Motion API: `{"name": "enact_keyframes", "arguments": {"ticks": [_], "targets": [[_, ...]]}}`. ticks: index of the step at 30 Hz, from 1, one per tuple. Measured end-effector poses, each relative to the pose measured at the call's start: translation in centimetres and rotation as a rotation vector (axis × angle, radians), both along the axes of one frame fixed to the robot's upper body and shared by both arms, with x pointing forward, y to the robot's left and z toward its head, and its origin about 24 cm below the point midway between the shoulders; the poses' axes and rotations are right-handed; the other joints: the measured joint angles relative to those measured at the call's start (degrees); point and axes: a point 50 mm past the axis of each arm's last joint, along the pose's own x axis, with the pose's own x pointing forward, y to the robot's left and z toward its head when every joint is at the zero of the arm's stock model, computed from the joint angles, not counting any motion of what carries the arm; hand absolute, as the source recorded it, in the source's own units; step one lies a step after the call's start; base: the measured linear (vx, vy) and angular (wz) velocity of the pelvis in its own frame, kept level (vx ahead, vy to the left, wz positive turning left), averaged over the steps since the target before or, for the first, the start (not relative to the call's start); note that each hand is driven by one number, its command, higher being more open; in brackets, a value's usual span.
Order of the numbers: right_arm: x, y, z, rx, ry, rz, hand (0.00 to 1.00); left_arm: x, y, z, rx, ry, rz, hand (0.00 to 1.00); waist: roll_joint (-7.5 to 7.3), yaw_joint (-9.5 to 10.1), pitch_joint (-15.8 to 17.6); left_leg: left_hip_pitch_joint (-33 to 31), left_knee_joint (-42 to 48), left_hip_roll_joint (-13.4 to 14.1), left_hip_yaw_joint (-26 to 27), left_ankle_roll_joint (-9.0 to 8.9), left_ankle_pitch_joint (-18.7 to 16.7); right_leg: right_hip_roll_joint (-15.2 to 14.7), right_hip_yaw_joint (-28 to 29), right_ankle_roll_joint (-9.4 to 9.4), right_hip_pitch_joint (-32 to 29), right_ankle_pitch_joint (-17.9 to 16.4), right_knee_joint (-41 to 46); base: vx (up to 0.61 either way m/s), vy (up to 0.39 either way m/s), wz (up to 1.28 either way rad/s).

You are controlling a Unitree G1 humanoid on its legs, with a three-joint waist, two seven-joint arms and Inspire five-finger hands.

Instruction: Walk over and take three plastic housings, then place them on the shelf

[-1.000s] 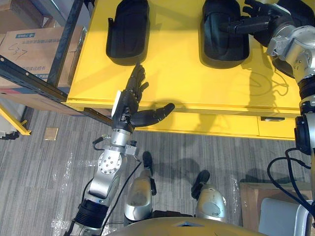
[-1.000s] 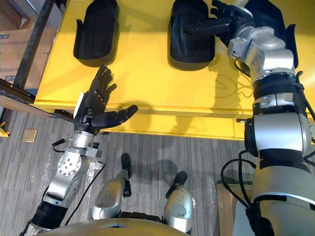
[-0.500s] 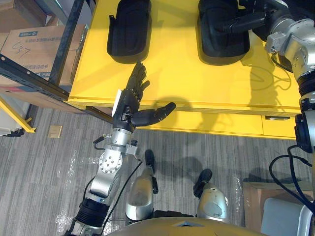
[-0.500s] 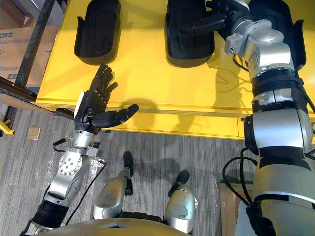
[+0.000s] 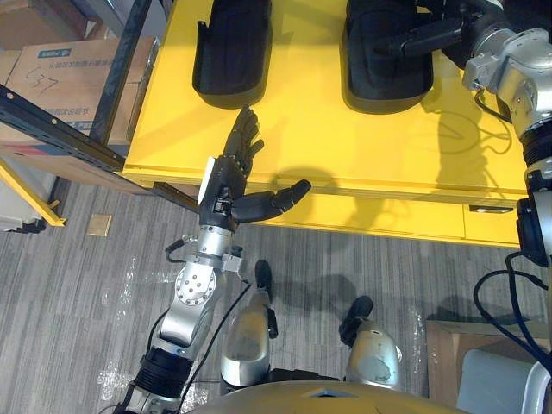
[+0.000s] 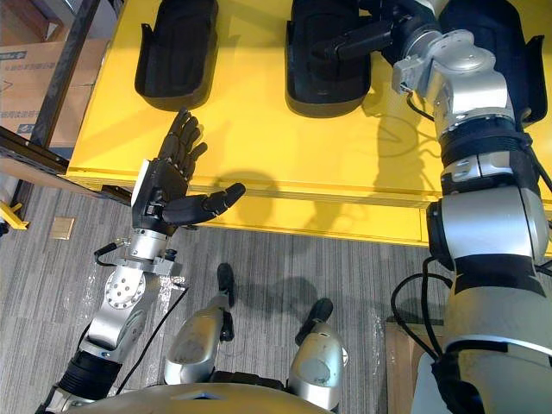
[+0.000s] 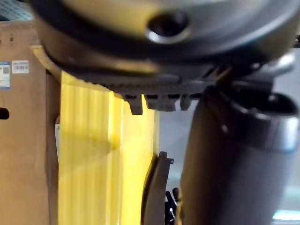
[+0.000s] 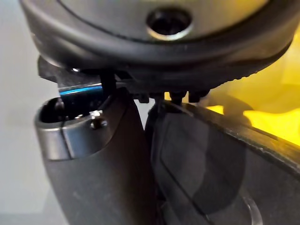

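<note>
Right robot hand (image 5: 420, 37) farther across middle housing (image 5: 379, 79), grip unclear; left robot hand (image 5: 226, 181) spread, idle.

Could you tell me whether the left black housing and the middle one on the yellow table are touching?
Apart. The left eye view shows the left housing and the middle housing separated by a broad strip of bare yellow table.
</note>
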Motion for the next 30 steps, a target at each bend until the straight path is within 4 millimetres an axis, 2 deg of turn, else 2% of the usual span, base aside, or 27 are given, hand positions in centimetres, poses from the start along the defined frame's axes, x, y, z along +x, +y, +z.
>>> {"name": "enact_keyframes", "arguments": {"ticks": [7, 11, 14, 16, 19, 21, 22, 24, 25, 26, 28, 30], "targets": [[-0.1, -0.1, 0.7, -0.003, -0.048, -0.053, 1.00, 0.0, 0.1, -0.1, 0.000, 0.009, 0.007, 1.00, 0.00, -0.32, 0.00, 0.67, -0.14, 0.09, 0.05, 0.00, 0.11, 0.07, 0.04, 0.01, 0.63, 0.02, 0.00, -0.01, -0.010, 0.00], [-0.5, 0.4, 2.3, -0.037, -0.168, -0.061, 1.00, -0.3, 0.4, -0.5, 0.001, 0.025, 0.031, 1.00, -0.01, -0.64, 0.00, 1.52, -0.21, 0.90, 0.76, -0.28, -0.13, 1.21, 0.46, 0.16, 1.84, 0.79, -1.90, -0.02, -0.042, -0.10], [-2.1, 1.0, 5.6, -0.070, -0.350, -0.038, 1.00, -0.6, 0.8, -0.8, -0.015, 0.029, 0.067, 1.00, -0.01, -0.83, 0.00, 2.02, -0.21, 1.37, 1.74, -0.54, -0.35, 2.12, 1.14, 0.21, 2.29, 1.74, -3.71, 0.00, -0.042, -0.17], [-4.4, 1.5, 8.8, -0.069, -0.547, -0.017, 1.00, -0.9, 1.1, -1.0, -0.027, 0.029, 0.093, 1.00, -0.01, -1.40, -0.01, 2.64, -0.21, 1.18, 3.00, -0.53, -0.33, 2.00, 1.92, 0.45, 2.42, 2.00, -4.06, 0.03, -0.014, -0.15], [-7.1, 1.4, 10.6, -0.051, -0.714, -0.004, 1.00, -1.1, 1.5, -1.2, -0.032, 0.039, 0.120, 1.00, -0.20, -2.06, -0.21, 4.23, -0.23, 0.95, 5.07, -0.53, -0.32, 2.17, 2.19, 0.79, 4.56, 2.88, -6.19, 0.03, -0.001, -0.11], [-9.0, 1.2, 9.3, -0.024, -0.804, 0.031, 1.00, -1.7, 2.4, -2.1, -0.033, 0.078, 0.165, 1.00, -1.50, -3.18, -3.25, 4.29, -0.26, 0.83, 6.72, -0.55, -0.35, 2.57, 2.57, 1.13, 5.18, 3.91, -8.64, 0.05, 0.002, -0.12], [-9.3, 1.0, 8.5, -0.020, -0.806, 0.028, 1.00, -1.8, 2.6, -2.2, -0.033, 0.085, 0.175, 1.00, -1.83, -3.52, -4.07, 4.32, -0.27, 0.82, 6.95, -0.56, -0.36, 2.72, 2.52, 1.20, 5.53, 4.14, -9.31, 0.07, -0.014, -0.08], [-9.5, -0.3, 4.5, -0.027, -0.743, -0.002, 1.00, -2.0, 3.4, -2.4, -0.029, 0.091, 0.203, 1.00, -3.02, -4.54, -6.15, 5.94, -0.29, 0.92, 8.10, -1.09, -0.82, 3.11, 2.60, 1.26, 7.53, 4.43, -10.74, 0.05, -0.016, -0.08], [-9.5, -0.7, 3.2, -0.039, -0.711, -0.016, 1.00, -2.0, 3.5, -2.4, -0.027, 0.090, 0.205, 1.00, -3.07, -4.72, -6.92, 6.28, -0.30, 1.07, 8.60, -1.32, -1.24, 3.26, 2.73, 1.30, 7.86, 4.46, -11.01, 0.00, 0.005, -0.12], [-9.5, -1.3, 0.8, -0.046, -0.650, -0.036, 1.00, -2.0, 3.6, -2.2, -0.024, 0.084, 0.206, 1.00, -3.13, -5.13, -8.63, 6.32, -0.31, 1.25, 9.29, -1.23, -2.02, 3.51, 2.75, 1.39, 8.10, 4.52, -11.71, -0.01, 0.015, -0.16], [-10.0, -1.7, -2.3, -0.024, -0.576, -0.046, 1.00, -2.1, 4.1, -1.2, -0.026, 0.041, 0.214, 1.00, -3.32, -5.79, -9.69, 7.20, -0.31, 1.56, 11.03, -1.42, -2.85, 3.99, 3.88, 1.78, 8.44, 5.29, -13.32, -0.01, 0.021, -0.32], [-10.8, -1.8, -4.6, 0.017, -0.533, -0.053, 1.00, -2.3, 4.5, -0.1, -0.051, -0.002, 0.214, 1.00, -3.50, -6.57, -10.29, 7.75, -0.31, 1.76, 12.03, -1.47, -2.94, 4.34, 4.28, 2.01, 9.02, 6.13, -14.91, 0.00, 0.006, -0.33]]}}
